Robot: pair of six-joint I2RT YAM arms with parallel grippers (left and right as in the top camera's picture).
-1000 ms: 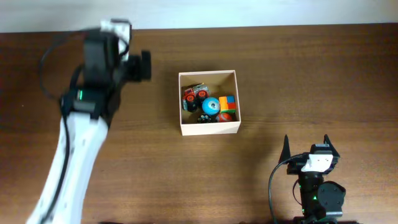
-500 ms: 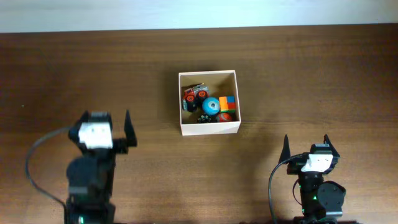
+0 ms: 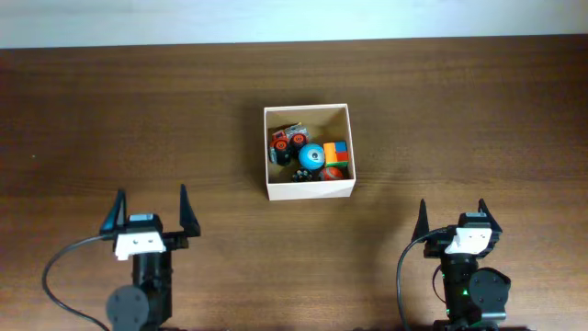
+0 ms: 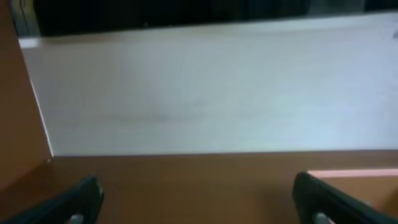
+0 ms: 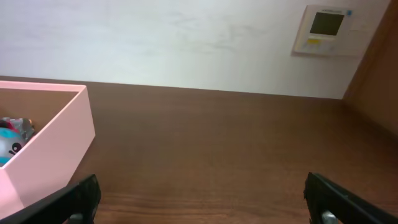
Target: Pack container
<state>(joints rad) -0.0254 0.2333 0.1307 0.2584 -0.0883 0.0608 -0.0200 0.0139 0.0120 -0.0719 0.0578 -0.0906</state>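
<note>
The container (image 3: 309,189) is a square open-top cardboard box with cream-white walls at the table's middle. It holds several small toys: a red toy car (image 3: 288,140), a blue ball (image 3: 312,156) and coloured blocks (image 3: 336,153). My left gripper (image 3: 150,212) is open and empty near the front left, well apart from the box. My right gripper (image 3: 455,217) is open and empty near the front right. In the right wrist view the box's wall (image 5: 46,149) shows at the left, with open fingertips (image 5: 81,196) below. The left wrist view shows open fingertips (image 4: 78,202) over bare wood.
The brown wooden table (image 3: 459,110) runs to a pale wall at the back. A wall panel with a small screen (image 5: 324,30) shows in the right wrist view. Black cables (image 3: 64,267) loop beside each arm base.
My left arm has pulled back from the far left of the table to its base at the front left, gripper open. The right arm and the box have not moved.
</note>
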